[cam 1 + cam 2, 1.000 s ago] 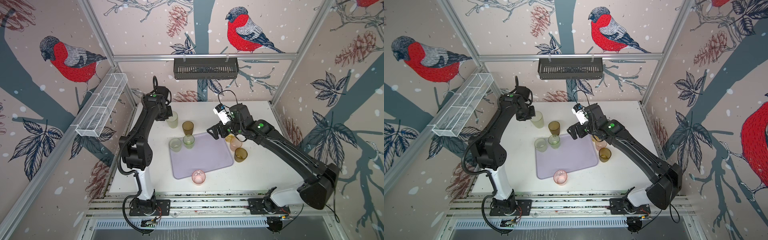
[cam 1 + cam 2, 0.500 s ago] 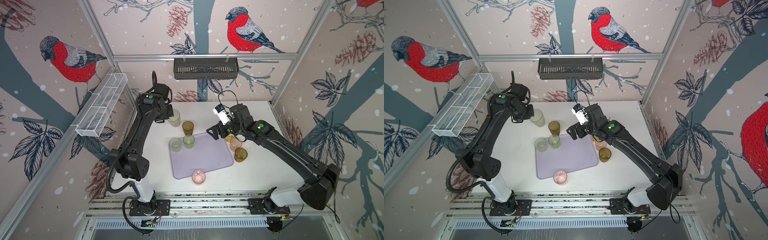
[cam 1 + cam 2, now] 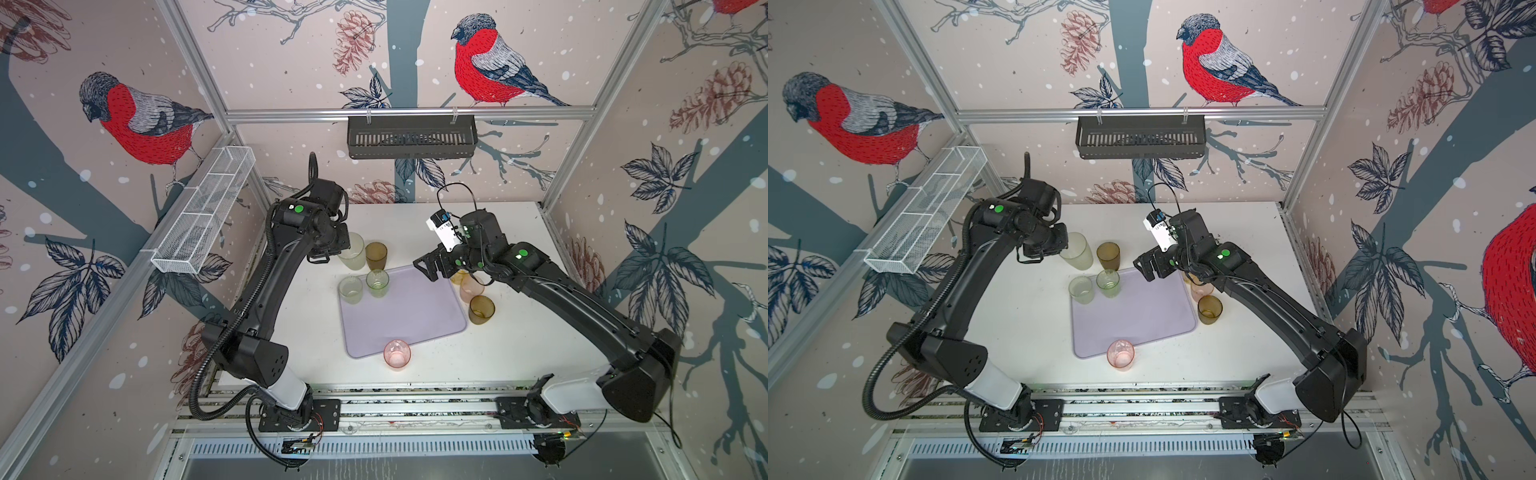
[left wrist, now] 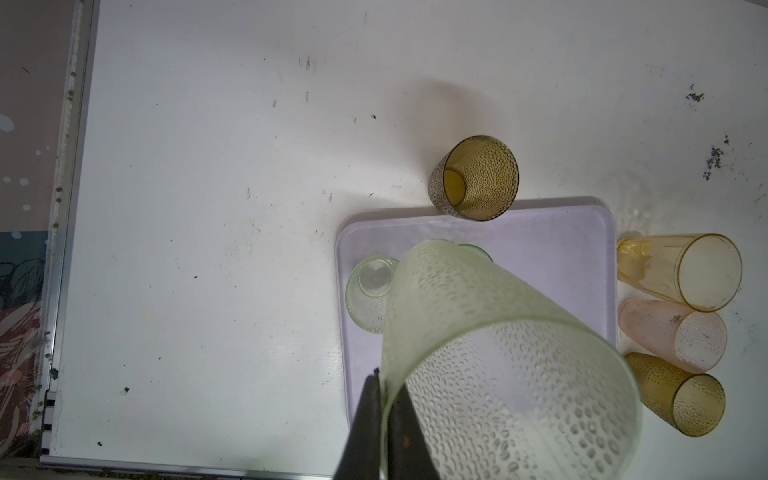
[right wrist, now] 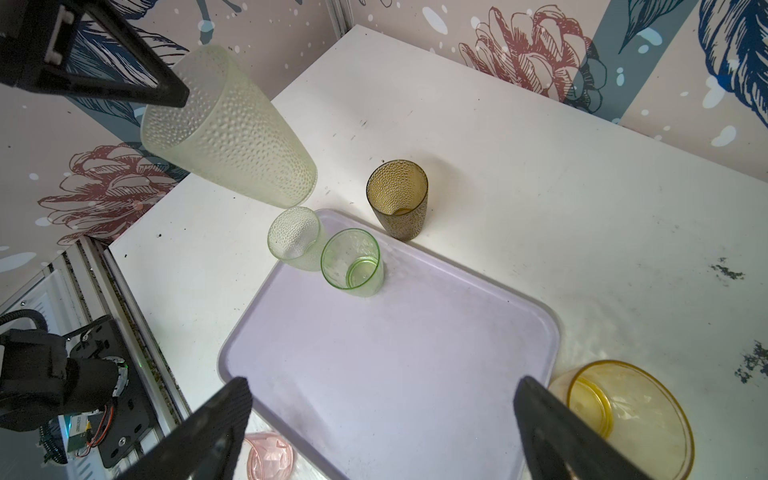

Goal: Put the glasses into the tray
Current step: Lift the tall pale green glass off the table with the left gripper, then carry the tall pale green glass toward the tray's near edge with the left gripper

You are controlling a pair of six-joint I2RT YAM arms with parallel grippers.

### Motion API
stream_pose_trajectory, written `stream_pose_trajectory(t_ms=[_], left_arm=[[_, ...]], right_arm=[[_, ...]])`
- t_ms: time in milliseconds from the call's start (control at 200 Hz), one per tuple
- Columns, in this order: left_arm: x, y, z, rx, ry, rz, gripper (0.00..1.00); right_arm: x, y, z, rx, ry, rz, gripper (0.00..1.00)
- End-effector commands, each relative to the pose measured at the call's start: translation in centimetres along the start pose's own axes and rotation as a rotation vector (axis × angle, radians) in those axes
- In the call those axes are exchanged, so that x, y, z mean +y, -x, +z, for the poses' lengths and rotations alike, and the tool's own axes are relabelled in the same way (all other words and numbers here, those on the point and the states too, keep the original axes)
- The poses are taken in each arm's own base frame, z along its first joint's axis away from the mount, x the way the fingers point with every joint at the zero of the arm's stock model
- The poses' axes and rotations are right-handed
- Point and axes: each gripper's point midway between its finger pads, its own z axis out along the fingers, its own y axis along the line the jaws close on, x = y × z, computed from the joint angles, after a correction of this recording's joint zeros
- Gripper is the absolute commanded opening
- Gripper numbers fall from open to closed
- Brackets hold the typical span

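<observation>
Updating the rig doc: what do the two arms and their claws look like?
Left arm and right arm: matte black links, white base segment, round green sticker near the wrist. Left has a black corrugated cable conduit; right carries a white module with a thin looped black wire. Left claw and right claw: flat black tapered fingers.

We log the left gripper (image 3: 1064, 246) clamped on the rim of a tilted frosted glass (image 3: 1077, 252). It is at 9 o'clock from the brown glass (image 3: 1108, 257), which stands just beyond the tray (image 3: 1138, 324) at 11. The green glass (image 3: 1108, 283) and pale glass (image 3: 1081, 289) sit at the tray's 10 o'clock corner. The pink glass (image 3: 1121, 354) overlaps the 6 o'clock edge. The amber glass (image 3: 1209, 309) and peach glass (image 3: 1202, 291) stand outside at 3. The right gripper (image 3: 1144, 271) is spread wide at 12.
</observation>
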Motion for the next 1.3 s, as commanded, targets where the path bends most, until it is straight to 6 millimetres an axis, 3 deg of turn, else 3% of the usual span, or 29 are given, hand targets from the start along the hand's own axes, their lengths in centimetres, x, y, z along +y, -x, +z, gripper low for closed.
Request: stream_pose_trajectory(t_ms=[0, 700, 1296], left_arm=[[0.6, -2.1, -0.4, 0.039, 0.005, -0.024, 0.00], [1.1, -9.6, -0.2, 0.125, -0.021, -0.019, 0.00], [1.0, -13.1, 2.0, 0.142, -0.048, -0.030, 0.00]], right_arm=[[0.2, 0.8, -0.2, -0.033, 0.009, -0.016, 1.00], [0.5, 0.5, 0.5, -0.024, 0.037, 0.005, 1.00], [0.1, 0.1, 0.7, -0.019, 0.035, 0.015, 1.00]])
